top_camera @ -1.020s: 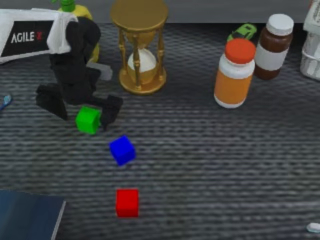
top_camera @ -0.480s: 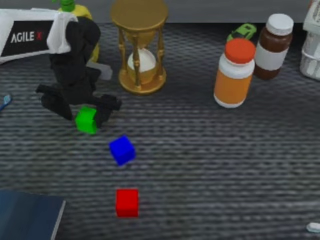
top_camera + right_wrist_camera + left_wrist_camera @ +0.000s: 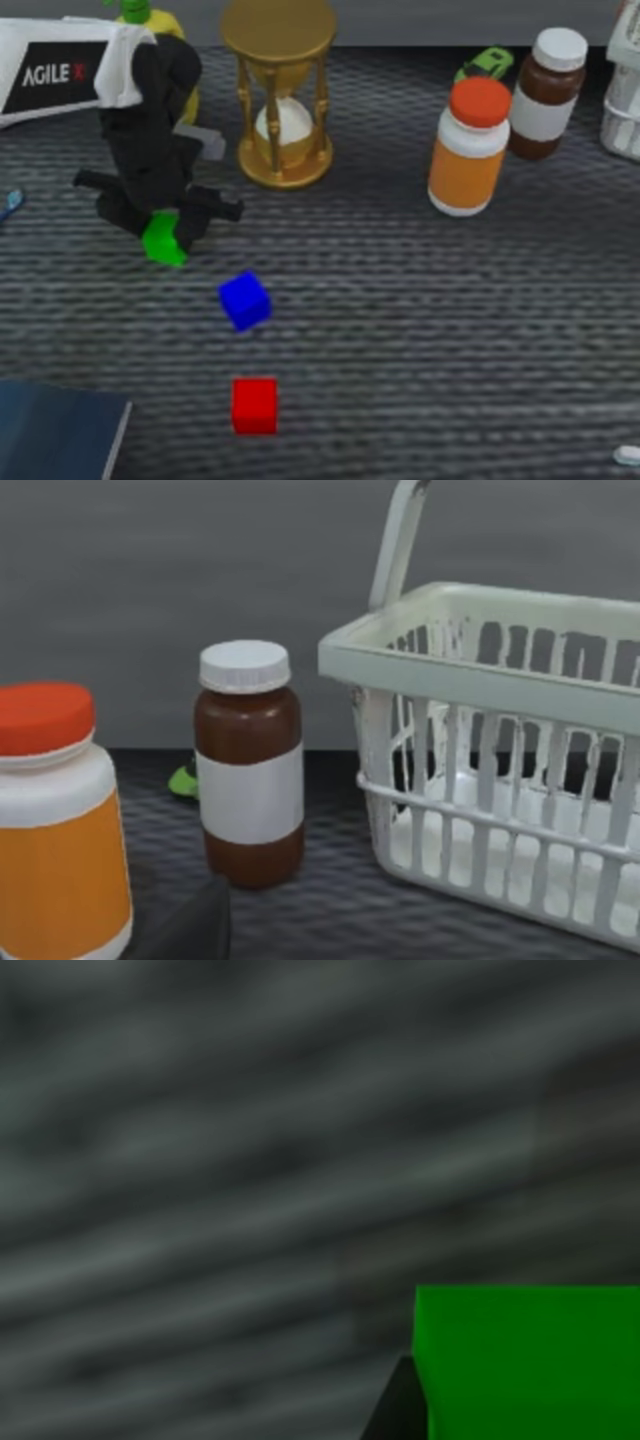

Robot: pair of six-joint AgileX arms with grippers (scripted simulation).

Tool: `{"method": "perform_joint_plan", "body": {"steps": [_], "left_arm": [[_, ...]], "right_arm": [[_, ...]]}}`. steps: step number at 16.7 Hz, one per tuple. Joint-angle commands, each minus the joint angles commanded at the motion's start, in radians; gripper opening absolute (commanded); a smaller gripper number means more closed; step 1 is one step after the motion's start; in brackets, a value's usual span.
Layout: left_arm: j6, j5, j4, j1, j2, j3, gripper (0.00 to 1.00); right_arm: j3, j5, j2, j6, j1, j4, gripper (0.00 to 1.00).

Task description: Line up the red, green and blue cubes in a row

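Left tool (image 3: pixel 165 222) sits in the upper left of the top picture, clenched on the green cube (image 3: pixel 160 240), which peeks out between its dark fingers. Up close, the left wrist picture shows the green cube filling one corner with the grey table (image 3: pixel 250 1160) blurry behind it. I think the cube may be just off the table, but I cannot be sure. The blue cube (image 3: pixel 245 301) lies below and to the right of it, and the red cube (image 3: pixel 254 405) lies lower down, near the bottom middle. The step in hand looks like moving the green cube. Next it should go down in line with the other two, with even gaps. The right tool is out of sight; its camera shows bottles and a white basket (image 3: pixel 500 770).
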Motion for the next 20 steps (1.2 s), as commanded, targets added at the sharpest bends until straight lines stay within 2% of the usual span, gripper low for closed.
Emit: {"method": "perform_joint_plan", "body": {"steps": [8,15,20], "left_arm": [[0.001,0.001,-0.008,0.001,-0.016,0.007,0.0],[-0.002,0.0,-0.223,0.018,-0.086,0.145,0.0],[0.0,-0.001,-0.234,0.015,-0.091,0.154,0.0]], "right_arm": [[0.0,0.0,0.0,0.0,0.0,0.0,1.0],[0.0,0.0,0.0,0.0,0.0,0.0,1.0],[0.0,0.0,0.0,0.0,0.0,0.0,1.0]]}}
